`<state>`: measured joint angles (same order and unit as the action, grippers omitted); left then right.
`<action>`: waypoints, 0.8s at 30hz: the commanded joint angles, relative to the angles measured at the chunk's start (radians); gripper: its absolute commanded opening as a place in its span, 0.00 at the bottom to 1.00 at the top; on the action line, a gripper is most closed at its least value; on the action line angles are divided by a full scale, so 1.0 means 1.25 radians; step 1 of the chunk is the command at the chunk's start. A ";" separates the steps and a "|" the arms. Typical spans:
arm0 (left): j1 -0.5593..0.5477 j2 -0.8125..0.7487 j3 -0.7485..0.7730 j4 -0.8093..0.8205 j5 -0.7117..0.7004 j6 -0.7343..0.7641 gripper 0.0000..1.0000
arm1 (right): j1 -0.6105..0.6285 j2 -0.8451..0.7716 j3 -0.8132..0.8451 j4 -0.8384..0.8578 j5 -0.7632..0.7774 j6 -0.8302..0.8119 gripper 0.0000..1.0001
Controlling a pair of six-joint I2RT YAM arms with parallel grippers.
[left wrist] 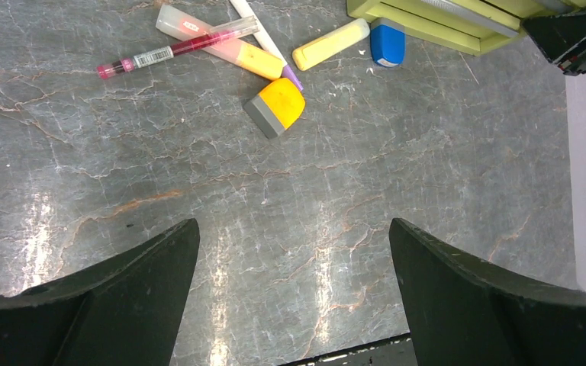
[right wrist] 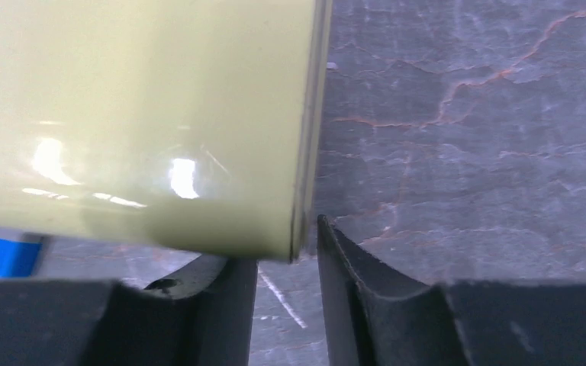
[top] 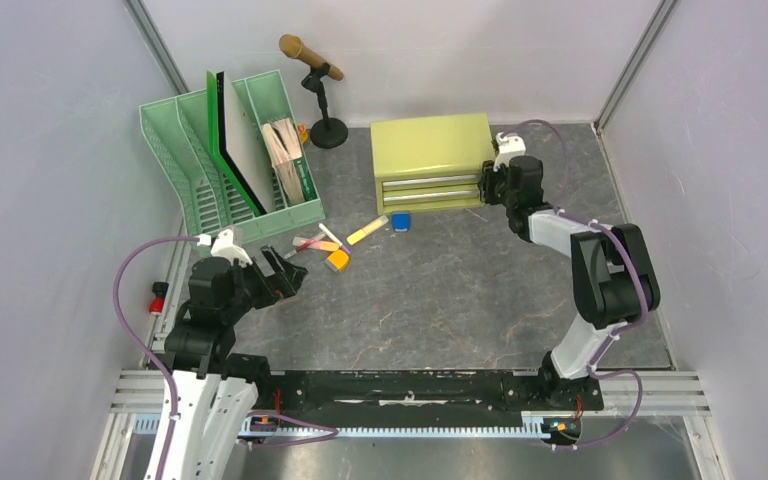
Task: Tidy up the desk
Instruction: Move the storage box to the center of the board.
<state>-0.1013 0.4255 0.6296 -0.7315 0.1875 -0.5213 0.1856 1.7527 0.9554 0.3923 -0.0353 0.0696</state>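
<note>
The desk [top: 440, 300] fills the floor of my enclosure, pale walls on three sides and the arm bases along the 6 o'clock edge.

My left gripper [left wrist: 292, 225] hangs over bare stone at about 8 o'clock, jaws spread wide and holding nothing. Just beyond it, toward 12 in its wrist view, lies a loose cluster: a pink pen [left wrist: 175, 49] crossing other markers, an orange-and-grey block [left wrist: 276, 107] and a yellow marker [left wrist: 330, 44]. A blue eraser [left wrist: 387, 44] sits just beside the yellow marker's tip, close to the cabinet [top: 430, 160].

The cabinet stands at 12 o'clock, both drawers looking pushed in. My right gripper [top: 488, 186] is at its front right corner, about 1 o'clock. In the wrist view the jaws are drawn close with a thin gap, and the cabinet's corner edge lines up with that gap. I cannot tell whether they are clamped on it.

A green rack [top: 230, 160] with papers stands at 10 o'clock, and a microphone [top: 310, 60] at 11.
</note>
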 commanded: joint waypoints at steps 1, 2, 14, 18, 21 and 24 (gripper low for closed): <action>0.005 -0.003 0.022 0.023 0.018 0.013 1.00 | -0.017 -0.098 0.005 0.040 -0.068 0.083 0.54; 0.005 -0.005 0.022 0.022 0.018 0.012 1.00 | -0.019 -0.112 -0.001 0.030 -0.069 0.088 0.61; 0.005 -0.003 0.016 0.027 0.019 0.011 1.00 | -0.019 -0.342 -0.205 0.001 -0.161 0.258 0.89; 0.005 0.012 0.014 0.026 0.008 0.007 1.00 | -0.017 -0.361 -0.268 0.030 -0.238 0.366 0.90; 0.005 0.042 0.013 0.026 0.011 0.009 1.00 | -0.017 -0.374 -0.326 0.095 -0.279 0.462 0.91; 0.005 0.084 0.014 0.026 0.021 0.010 1.00 | -0.016 -0.374 -0.379 0.192 -0.313 0.561 0.91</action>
<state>-0.1013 0.4747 0.6296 -0.7284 0.1932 -0.5213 0.1654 1.3209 0.5411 0.4404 -0.3336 0.5686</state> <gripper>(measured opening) 0.994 0.906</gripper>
